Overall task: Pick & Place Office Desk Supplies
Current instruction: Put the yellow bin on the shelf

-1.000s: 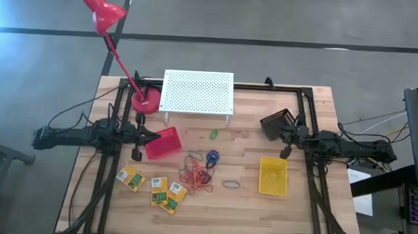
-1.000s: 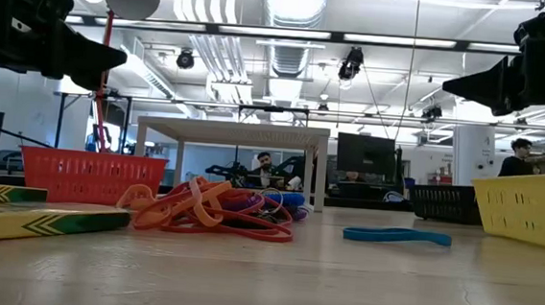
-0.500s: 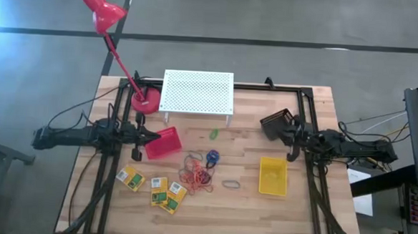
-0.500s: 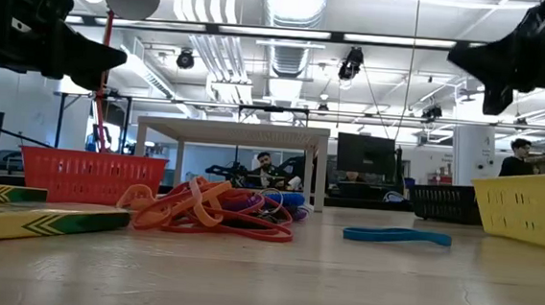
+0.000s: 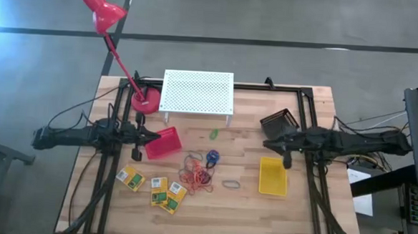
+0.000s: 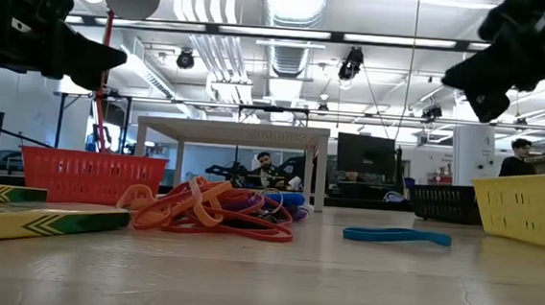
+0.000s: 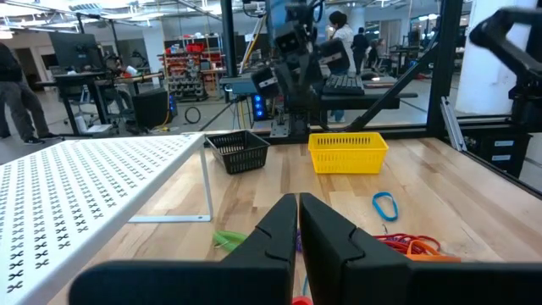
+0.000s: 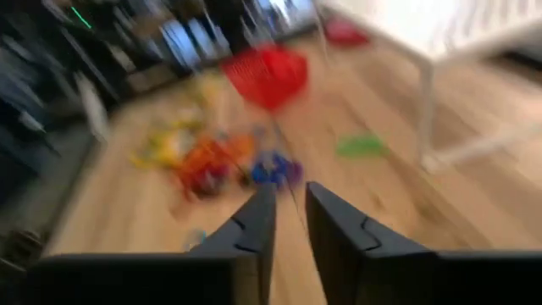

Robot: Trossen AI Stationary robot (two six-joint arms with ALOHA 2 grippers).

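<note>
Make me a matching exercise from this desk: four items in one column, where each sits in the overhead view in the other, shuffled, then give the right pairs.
Items
1. red basket
2. yellow basket
3. black basket
4. yellow-and-green boxes

Places
A. near the table's front edge, on the left side
B. below the right gripper, on the right side
C. right of the white perforated rack, towards the back
D. just ahead of the left gripper, by the lamp base

Pairs: 1-D, 2-B, 3-C, 4-A
</note>
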